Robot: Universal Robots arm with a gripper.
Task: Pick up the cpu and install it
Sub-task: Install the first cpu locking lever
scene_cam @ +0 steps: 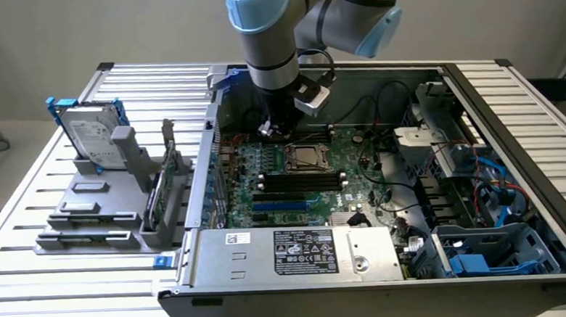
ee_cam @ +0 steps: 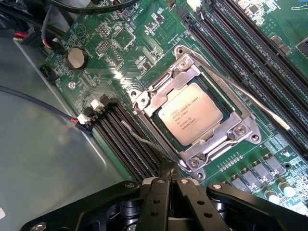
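Note:
The cpu (ee_cam: 191, 113), a small silvery square chip with printed text, lies flat inside the metal-framed socket (ee_cam: 185, 67) on the green motherboard (ee_cam: 130, 43). In the exterior view the cpu (scene_cam: 305, 156) sits at the middle of the board inside the open computer case. My gripper (ee_cam: 168, 169) is shut, its two black fingers pressed together with nothing seen between them. Its tips are just off one corner of the socket frame, beside the thin wire lever (ee_cam: 142, 139). In the exterior view the gripper (scene_cam: 270, 130) hangs low over the board, toward the exterior view's left of the socket.
Black memory slots (ee_cam: 127, 149) run along both sides of the socket. Cables (scene_cam: 377, 103), a power supply (scene_cam: 298, 252) and blue drive brackets (scene_cam: 473, 261) crowd the case. Outside the case, at the exterior view's left, a hard drive (scene_cam: 93, 132) stands in a grey holder (scene_cam: 92, 212).

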